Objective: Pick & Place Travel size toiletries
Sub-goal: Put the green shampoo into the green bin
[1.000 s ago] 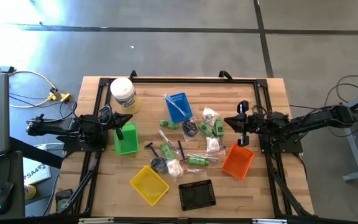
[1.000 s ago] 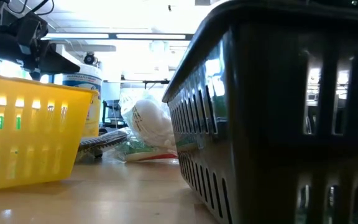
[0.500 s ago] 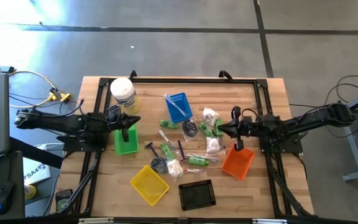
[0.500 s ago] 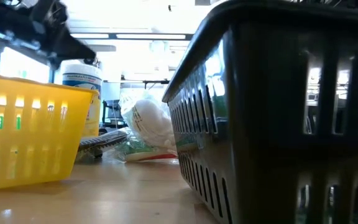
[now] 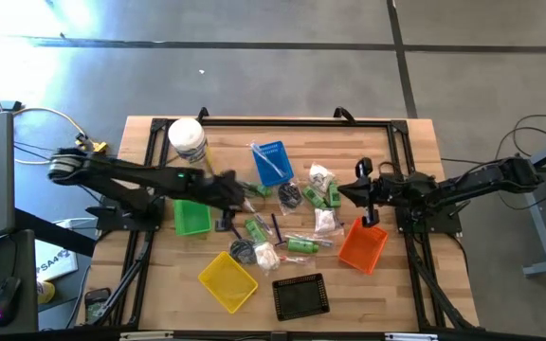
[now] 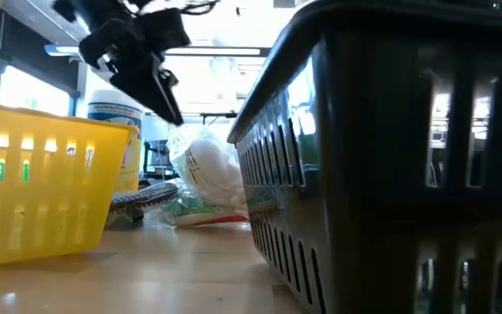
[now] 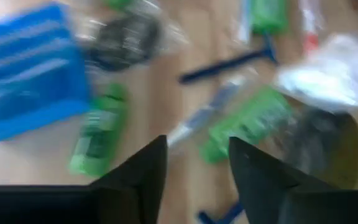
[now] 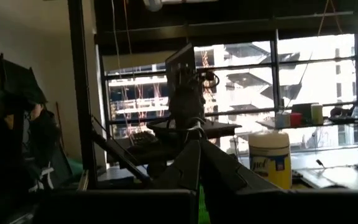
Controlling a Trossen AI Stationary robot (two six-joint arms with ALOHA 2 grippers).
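The travel size toiletries [image 5: 292, 216] lie loose in the middle of the table: green bottles, a blue T-shaped razor, wrapped pieces and white sachets. My left gripper [image 5: 244, 197] reaches out over the pile's left side, tipped downward. In the left wrist view it [image 7: 197, 171] is open and holds nothing, with a green bottle [image 7: 98, 134], another green bottle [image 7: 244, 124] and the razor [image 7: 229, 62] on the wood below. My right gripper [image 5: 345, 194] waits shut above the table's right side, its fingers [image 8: 197, 155] pointing slightly upward at the room.
Trays ring the pile: green [image 5: 192, 220], blue [image 5: 271, 159], orange [image 5: 363, 246], yellow [image 5: 227, 280] and black [image 5: 300, 296]. A white tub with a yellow label [image 5: 188, 142] stands at the far left. In the low view the black tray [image 6: 390, 174] and the yellow tray [image 6: 42, 183] fill the foreground.
My left arm has swung out from the table's left edge toward the pile in the middle, passing over the green tray, and its gripper has tipped from level to pointing downward.
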